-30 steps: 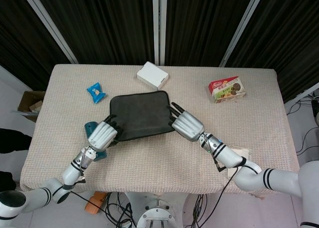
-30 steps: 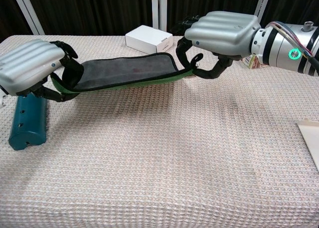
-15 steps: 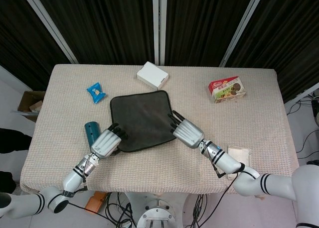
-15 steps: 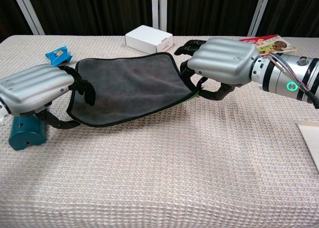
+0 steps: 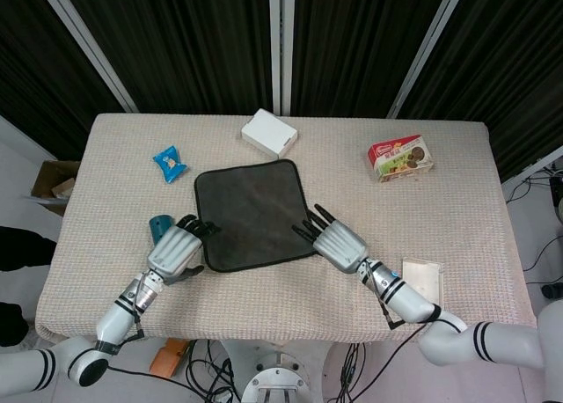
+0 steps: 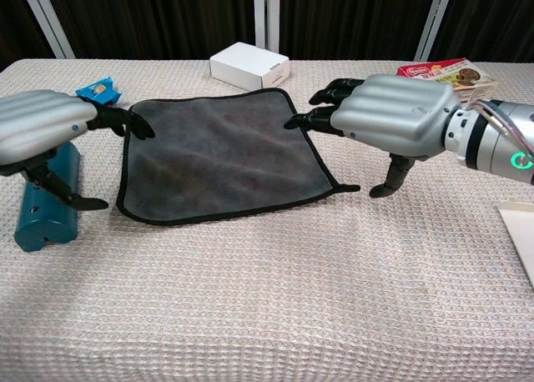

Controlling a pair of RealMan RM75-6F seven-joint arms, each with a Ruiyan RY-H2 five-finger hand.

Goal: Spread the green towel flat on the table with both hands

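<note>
Released since a second ago, the limp, light towel (image 6: pixel 219 155) lies flat mid-tabletop, left hand (image 6: pixel 40 125) and right hand (image 6: pixel 400 115) spread empty; draw both clear.

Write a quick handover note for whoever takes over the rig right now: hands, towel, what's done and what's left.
Left hand: open, fingers spread at the towel's left edge, holding nothing.
Right hand: open, fingers spread by the towel's right edge, holding nothing.
Towel: lies spread on the table, dark side up, between the white box and the hands; the teal object sits just left of it.
Done: towel looks flat and released.
Left: probably only drawing both hands clear; smooth any wrinkle if you spot one.
</note>
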